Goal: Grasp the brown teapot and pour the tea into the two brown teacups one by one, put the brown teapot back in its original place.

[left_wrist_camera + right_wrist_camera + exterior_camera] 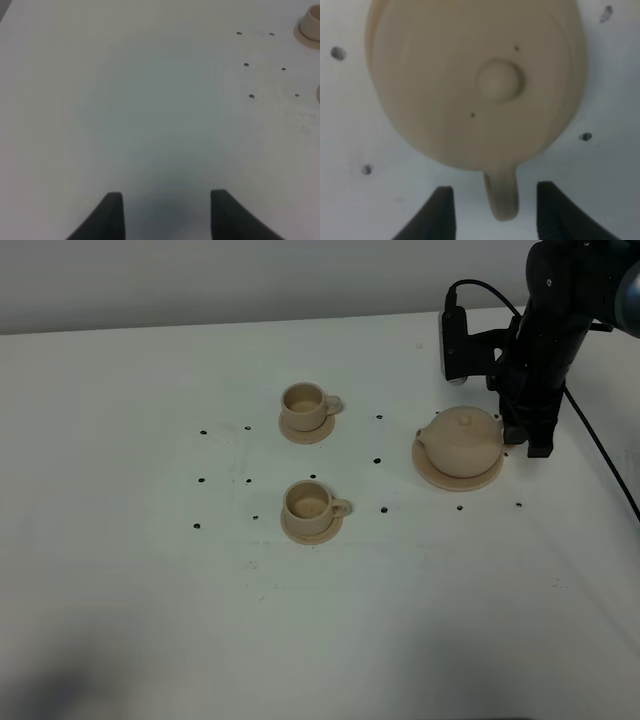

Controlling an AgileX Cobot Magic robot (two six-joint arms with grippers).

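Looking down the right wrist view, you have the right pincer point(495, 190) standing partly open, its two dark fingers point(442, 212) on either side of the loop handle point(501, 197) of the brown teapot point(470, 80). The handle lies between them with a gap on each side, so nothing is gripped.

From the high camera, the teapot point(460, 443) sits upright with its lid on, resting on the large saucer point(478, 483) towards the right of the white table point(120, 590). Its spout points left and its handle faces the right pincer point(525, 440), which hangs just beside it on the right.

The two teacups stand on their small saucers well to the left of the pot, the far cup point(303, 402) behind the near cup point(309, 502), both with handles turned right. Only small black dots point(377, 461) mark the table between cups and pot.

Your left pincer point(167, 197) is also partly open, over bare table, with one cup saucer's edge point(309, 30) at the corner of its view.
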